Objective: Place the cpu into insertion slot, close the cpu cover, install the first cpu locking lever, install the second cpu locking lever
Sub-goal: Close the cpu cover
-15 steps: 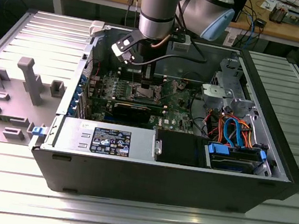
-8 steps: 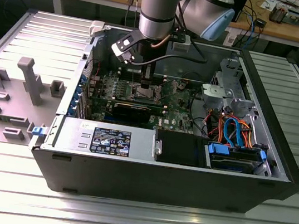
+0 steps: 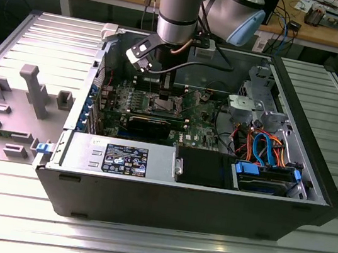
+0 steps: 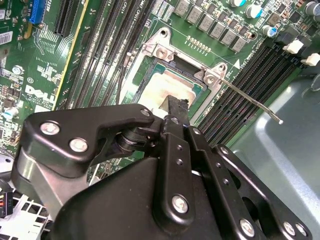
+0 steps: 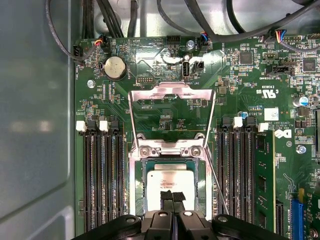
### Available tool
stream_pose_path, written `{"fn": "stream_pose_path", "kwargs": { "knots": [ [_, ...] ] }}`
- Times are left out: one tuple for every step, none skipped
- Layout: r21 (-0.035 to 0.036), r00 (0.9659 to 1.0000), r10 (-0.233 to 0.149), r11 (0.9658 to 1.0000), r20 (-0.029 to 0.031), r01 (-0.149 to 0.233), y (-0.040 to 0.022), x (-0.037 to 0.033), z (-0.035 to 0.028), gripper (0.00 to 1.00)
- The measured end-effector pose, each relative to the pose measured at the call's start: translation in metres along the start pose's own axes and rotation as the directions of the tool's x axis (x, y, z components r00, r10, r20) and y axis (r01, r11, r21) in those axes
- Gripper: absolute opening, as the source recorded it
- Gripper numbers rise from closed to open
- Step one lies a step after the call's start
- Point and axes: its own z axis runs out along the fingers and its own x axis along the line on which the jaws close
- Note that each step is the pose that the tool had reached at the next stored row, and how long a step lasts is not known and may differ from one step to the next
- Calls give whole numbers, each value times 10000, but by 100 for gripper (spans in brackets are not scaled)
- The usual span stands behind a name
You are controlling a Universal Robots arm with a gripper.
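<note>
Upright arm (image 3: pixel 177 7), claw (image 5: pixel 172 196) pointing down, fingers (image 5: pixel 166 196) pressed together.

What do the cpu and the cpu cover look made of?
The cpu: dull silver-grey metal top with a matte, soft sheen. The cpu cover: thin stamped sheet metal, probably steel, judging by the bright glints along its bent frame.

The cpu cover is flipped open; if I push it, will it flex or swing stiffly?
The cpu cover looks like thin sheet metal around a large window, so it probably swings as one light piece on its hinge; the narrow side rails may twist if pushed off-centre. Its smooth metal may be slippery.
</note>
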Motion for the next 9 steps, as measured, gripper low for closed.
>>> {"fn": "stream_pose_path", "kwargs": {
  "knots": [
    [1,10000,0,10000,0,0,0,0,0,11],
    [2,10000,0,10000,0,0,0,0,0,11],
    [2,10000,-1,10000,0,1,3,0,0,11],
    [-1,10000,-1,10000,-4,1,23,1,3,11],
    [2,10000,1,10000,0,-1,124,1,12,11],
    [2,10000,-1,10000,-2,1,159,2,16,11],
    [1,10000,-1,10000,1,1,161,2,16,11],
    [2,10000,-1,10000,3,1,161,2,15,11],
    [1,10000,0,10000,3,0,162,3,-2,11]
  ]
}}
